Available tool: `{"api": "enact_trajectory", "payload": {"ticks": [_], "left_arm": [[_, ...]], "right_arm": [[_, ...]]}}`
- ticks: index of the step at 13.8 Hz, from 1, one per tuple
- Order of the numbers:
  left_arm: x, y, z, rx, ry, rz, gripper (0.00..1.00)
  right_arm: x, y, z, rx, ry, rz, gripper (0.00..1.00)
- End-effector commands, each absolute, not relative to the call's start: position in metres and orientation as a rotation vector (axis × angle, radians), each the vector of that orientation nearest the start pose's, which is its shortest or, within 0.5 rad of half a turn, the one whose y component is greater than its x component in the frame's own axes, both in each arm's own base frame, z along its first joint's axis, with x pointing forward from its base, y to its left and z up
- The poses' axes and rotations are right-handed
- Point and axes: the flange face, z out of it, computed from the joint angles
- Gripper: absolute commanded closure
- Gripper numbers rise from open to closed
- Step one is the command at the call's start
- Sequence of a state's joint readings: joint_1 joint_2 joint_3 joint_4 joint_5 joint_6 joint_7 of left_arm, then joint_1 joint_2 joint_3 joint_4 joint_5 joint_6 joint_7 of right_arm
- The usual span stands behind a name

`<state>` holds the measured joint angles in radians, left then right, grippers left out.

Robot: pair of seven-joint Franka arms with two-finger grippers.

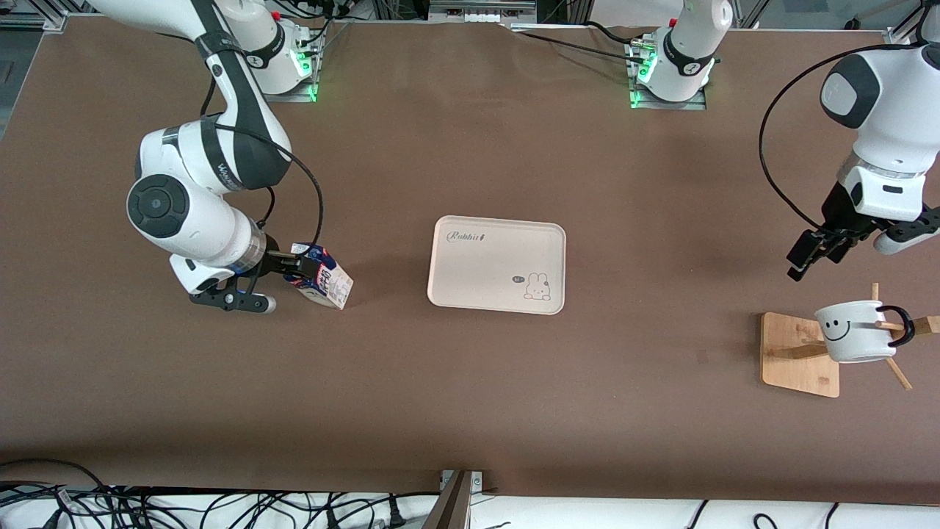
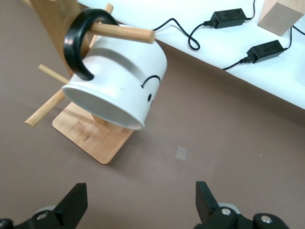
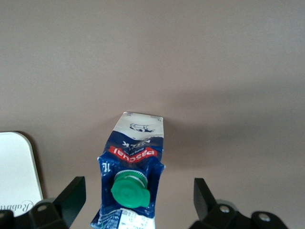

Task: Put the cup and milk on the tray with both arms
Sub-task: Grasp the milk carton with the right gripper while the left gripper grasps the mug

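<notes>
The milk [image 1: 327, 278] is on the table toward the right arm's end, beside the tray [image 1: 499, 242]. My right gripper [image 1: 297, 270] is open, its fingers on either side of the carton without touching it. The right wrist view shows the green cap and blue top of the milk [image 3: 131, 162] between the fingers of the gripper [image 3: 138, 195]. The cup [image 1: 855, 332] hangs by its handle on a peg of a bamboo stand [image 1: 797, 356]. My left gripper [image 1: 804, 257] is open and empty, in the air near the cup [image 2: 119, 81]. It also shows in the left wrist view [image 2: 141, 200].
The tray's corner shows in the right wrist view [image 3: 14, 171]. The stand's pegs [image 2: 124, 32] stick out around the cup. Power adapters [image 2: 267, 47] and cables lie on a white surface past the table's front edge. A small patch of tape [image 2: 181, 152] is on the table.
</notes>
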<state>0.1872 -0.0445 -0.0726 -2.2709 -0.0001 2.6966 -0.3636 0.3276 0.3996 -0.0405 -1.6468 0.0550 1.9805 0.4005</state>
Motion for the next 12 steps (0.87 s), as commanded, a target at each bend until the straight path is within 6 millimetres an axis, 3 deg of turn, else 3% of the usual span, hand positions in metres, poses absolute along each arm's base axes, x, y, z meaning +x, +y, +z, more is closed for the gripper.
{"api": "enact_trajectory", "payload": {"ticks": [1, 5, 8, 9, 10, 12], "left_arm": [[0.56, 0.07, 0.408, -3.0, -0.744, -0.871, 0.0], [0.578, 0.079, 0.394, -2.989, -0.695, -0.923, 0.0], [0.592, 0.1, 0.392, -2.973, -0.67, -0.933, 0.0], [0.597, 0.101, 0.395, -2.97, -0.669, -0.947, 0.0], [0.602, 0.102, 0.394, -2.971, -0.654, -0.949, 0.15], [0.615, 0.103, 0.393, -2.972, -0.656, -0.965, 0.18]], "right_arm": [[0.623, 0.201, 0.371, -3.11, 0.228, 0.109, 0.0], [0.614, 0.198, 0.348, -3.11, 0.248, 0.106, 0.0], [0.605, 0.195, 0.331, -3.113, 0.248, 0.112, 0.02], [0.604, 0.195, 0.33, -3.115, 0.247, 0.118, 0.09], [0.604, 0.196, 0.332, -3.117, 0.241, 0.12, 0.21], [0.608, 0.198, 0.339, -3.115, 0.207, 0.102, 0.57]]}}
